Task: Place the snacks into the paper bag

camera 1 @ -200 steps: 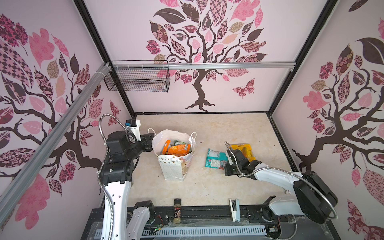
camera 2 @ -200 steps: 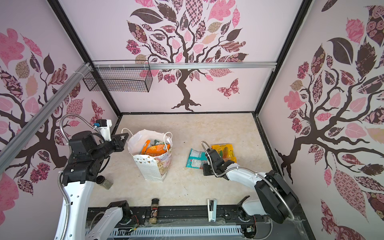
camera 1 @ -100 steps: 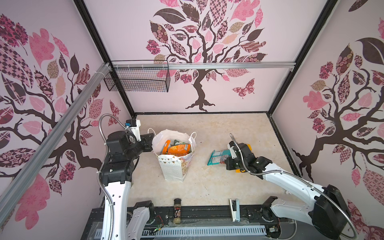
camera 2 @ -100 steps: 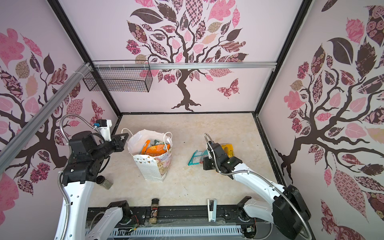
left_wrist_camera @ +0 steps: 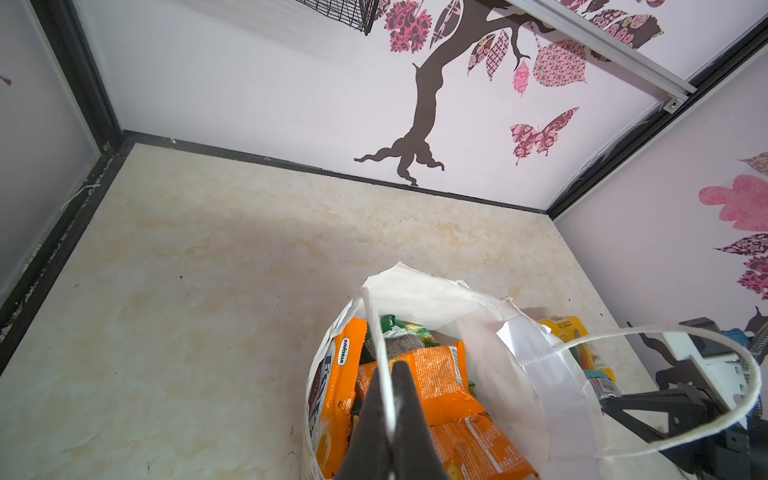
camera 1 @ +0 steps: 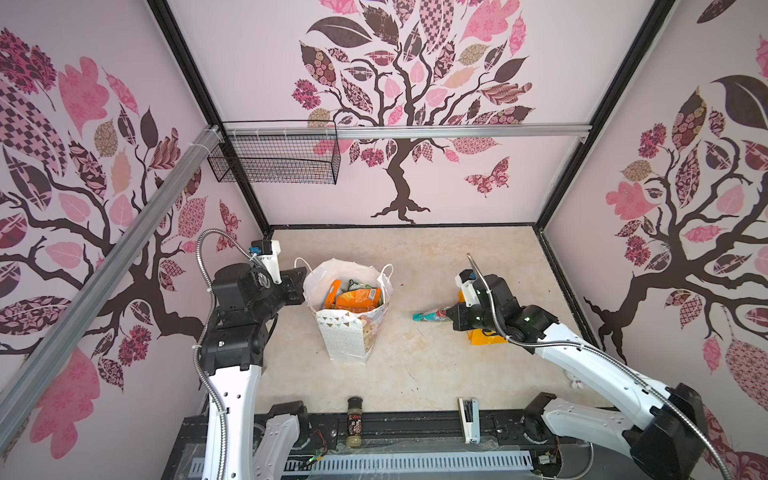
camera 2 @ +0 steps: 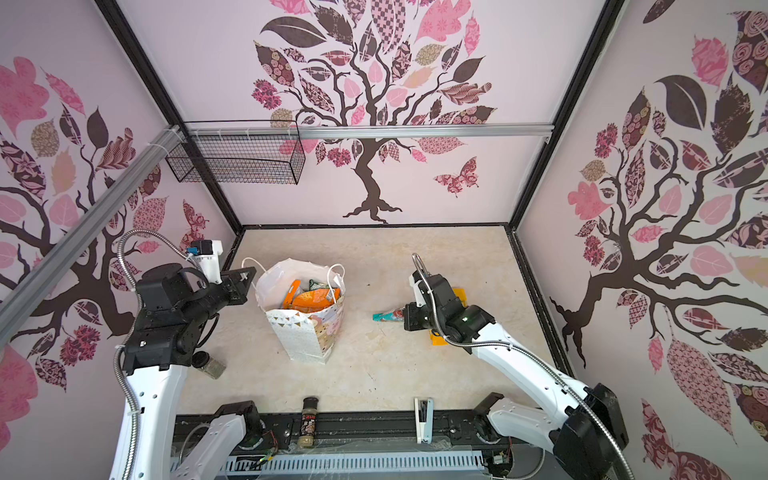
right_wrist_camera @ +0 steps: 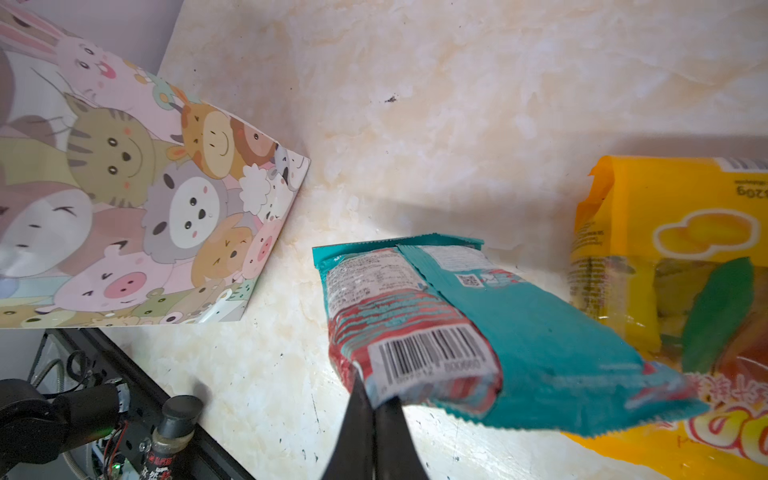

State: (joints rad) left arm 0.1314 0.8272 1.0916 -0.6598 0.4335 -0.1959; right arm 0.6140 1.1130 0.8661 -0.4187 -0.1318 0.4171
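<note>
In a top view: right gripper (camera 1: 451, 318) clamps teal packet (camera 1: 432, 316), held right of paper bag (camera 1: 345, 336).
Left wrist: left gripper (left_wrist_camera: 390, 368) pinches bag's cord handle (left_wrist_camera: 372, 328); orange packets (left_wrist_camera: 432, 374) inside bag.
Right wrist: yellow packet (right_wrist_camera: 665, 232) lies past teal packet, farther from bag.

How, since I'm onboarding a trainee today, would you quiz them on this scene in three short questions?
1. True or false: the right gripper is shut on the teal packet.
2. What does the left gripper pinch? A the cord handle of the paper bag; B an orange packet; C the spice jar.
3. Fill in: the yellow packet lies on the ____, outside the paper bag.
Key: 1 true; 2 A; 3 table.
</note>
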